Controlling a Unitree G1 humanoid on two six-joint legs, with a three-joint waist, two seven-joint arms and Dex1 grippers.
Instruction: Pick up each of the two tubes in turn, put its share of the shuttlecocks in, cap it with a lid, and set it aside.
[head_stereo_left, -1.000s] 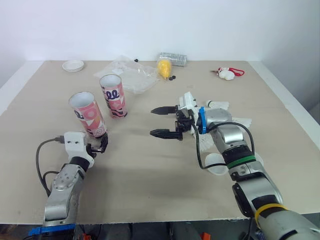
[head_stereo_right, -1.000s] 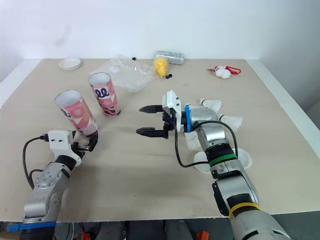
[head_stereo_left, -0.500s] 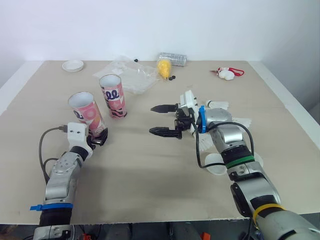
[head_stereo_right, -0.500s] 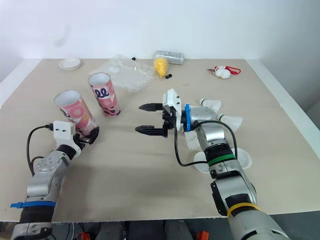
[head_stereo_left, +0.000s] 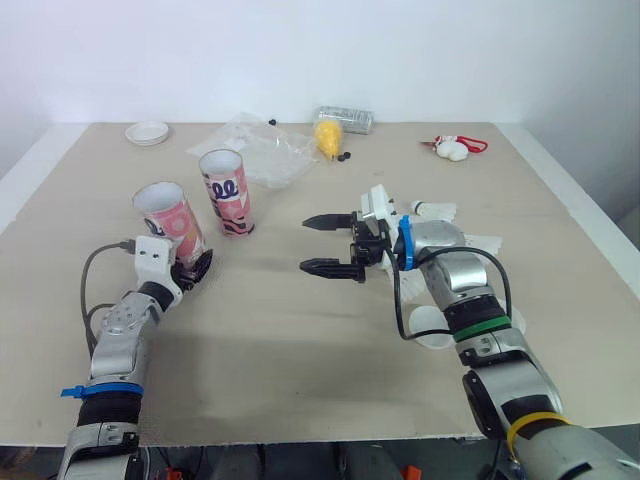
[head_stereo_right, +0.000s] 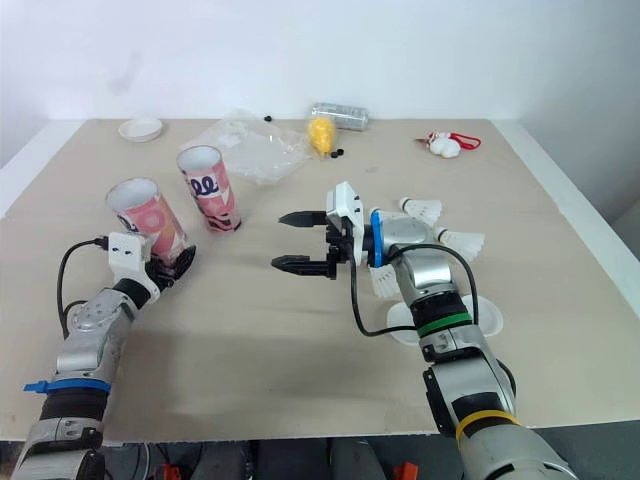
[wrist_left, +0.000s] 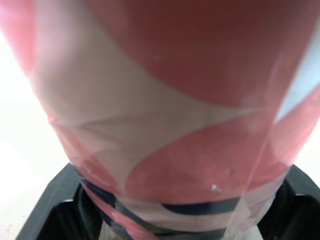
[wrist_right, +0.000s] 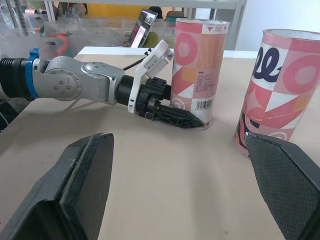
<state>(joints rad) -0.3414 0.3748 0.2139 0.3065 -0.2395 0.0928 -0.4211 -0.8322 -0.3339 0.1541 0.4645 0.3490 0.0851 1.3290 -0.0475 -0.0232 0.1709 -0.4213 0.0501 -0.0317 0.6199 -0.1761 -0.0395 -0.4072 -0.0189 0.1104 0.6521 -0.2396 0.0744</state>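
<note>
A pink patterned tube (head_stereo_left: 170, 222) leans a little at the left of the table, its open mouth up. My left gripper (head_stereo_left: 190, 268) is closing on its base; its black fingers (wrist_left: 50, 212) flank the tube (wrist_left: 165, 125) in the left wrist view. A second tube (head_stereo_left: 225, 190) stands upright just beyond it. My right gripper (head_stereo_left: 325, 243) hovers open and empty at mid-table, pointing at the tubes (wrist_right: 197, 65). White shuttlecocks (head_stereo_left: 436, 210) lie behind the right arm. One white lid (head_stereo_left: 430, 328) rests by the right forearm, another (head_stereo_left: 147, 131) at the far left.
A crumpled clear plastic bag (head_stereo_left: 255, 150), a yellow object (head_stereo_left: 328, 136) and a clear container (head_stereo_left: 347, 118) lie along the far side. A red and white item (head_stereo_left: 455, 148) sits at the far right. Bare table (head_stereo_left: 290, 340) spreads in front of both grippers.
My left arm has stretched forward and slightly left, nudging the near tube just a little left. The right gripper has stayed almost where it was, still open.
</note>
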